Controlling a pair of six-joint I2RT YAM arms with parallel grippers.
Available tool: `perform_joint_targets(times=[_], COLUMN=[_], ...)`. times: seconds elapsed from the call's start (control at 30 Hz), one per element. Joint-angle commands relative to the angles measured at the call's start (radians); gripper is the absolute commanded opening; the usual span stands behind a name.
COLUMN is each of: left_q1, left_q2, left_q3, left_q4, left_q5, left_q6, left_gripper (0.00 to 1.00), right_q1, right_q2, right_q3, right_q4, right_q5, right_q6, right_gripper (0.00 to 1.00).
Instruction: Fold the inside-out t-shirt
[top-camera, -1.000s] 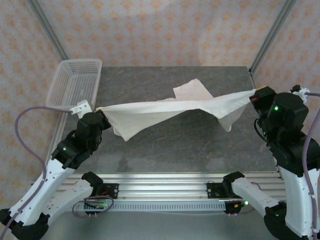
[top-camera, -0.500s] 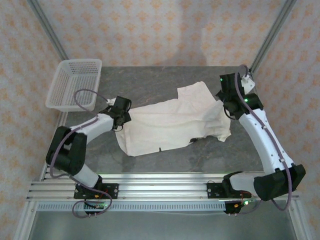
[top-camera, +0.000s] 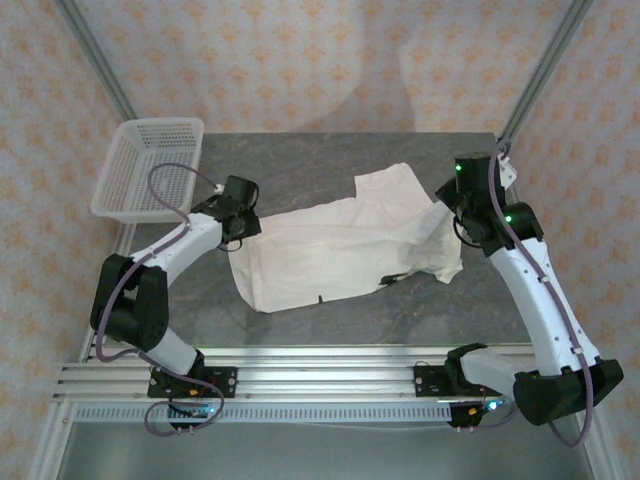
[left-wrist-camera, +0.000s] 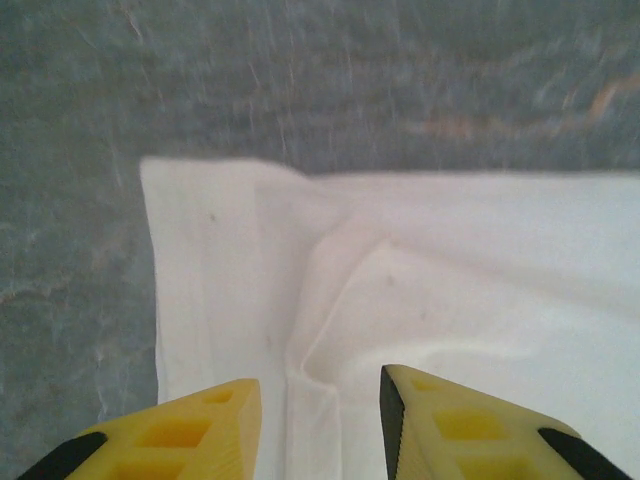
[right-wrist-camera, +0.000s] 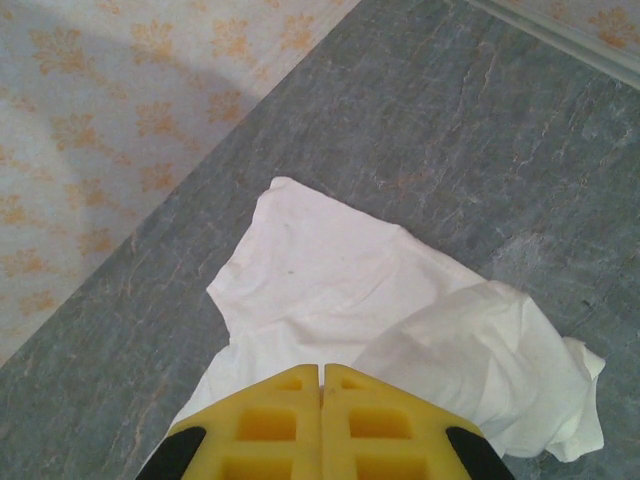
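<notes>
Since a second ago, the inside-out t-shirt (top-camera: 340, 250) has come down from hanging taut in the air between both grippers and now lies spread on the grey table (top-camera: 330, 160); the left gripper (top-camera: 243, 232) has begun to part its fingers; in the left wrist view the left gripper (left-wrist-camera: 320, 400) shows its yellow jaws partly open with nothing between them, the t-shirt (left-wrist-camera: 450, 280) lying flat just below and ahead of them, its corner a little to the left of the left finger and a soft ridge of cloth running straight out from the gap; the right gripper (top-camera: 447, 203) sits at the opposite edge of the cloth; in the right wrist view the right gripper (right-wrist-camera: 320, 375) has its jaws pressed fully together, and the t-shirt (right-wrist-camera: 310, 270) lies rumpled on the table well below their tips, so we judge no cloth is still held; a white mesh basket (top-camera: 150, 165) stands well away, beyond the left gripper's outer side; we see one risk: if the opening jaws lift while cloth clings to a pad, the flat corner would flip.
</notes>
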Motion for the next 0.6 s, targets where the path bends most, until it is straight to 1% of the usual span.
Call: perform_joint_targets(times=[0.0, 0.1, 0.2, 0.3, 0.37, 0.57], left_q1=[-0.049, -0.085, -0.084, -0.081, -0.077, -0.056], left_q2=[0.078, 0.158, 0.205, 0.224, 0.236, 0.226], left_q3=[0.060, 0.099, 0.100, 0.093, 0.094, 0.081], left_q4=[-0.156, -0.185, -0.171, -0.135, -0.116, -0.138], left_q5=[-0.028, -0.056, -0.101, -0.137, -0.134, -0.191], left_q6=[0.080, 0.088, 0.068, 0.065, 0.073, 0.064], left_gripper=[0.36, 0.36, 0.36, 0.37, 0.37, 0.34], right_q1=[-0.003, -0.003, -0.003, -0.003, -0.003, -0.003], right_q2=[-0.006, 0.005, 0.013, 0.020, 0.025, 0.030], right_q3=[-0.015, -0.010, -0.010, -0.011, -0.011, -0.011], right_q4=[0.030, 0.033, 0.037, 0.037, 0.035, 0.037], right_q5=[-0.020, -0.021, -0.029, -0.031, -0.029, -0.029], right_q6=[0.008, 0.002, -0.004, -0.015, -0.023, -0.023], right_gripper=[0.00, 0.00, 0.00, 0.00, 0.00, 0.00])
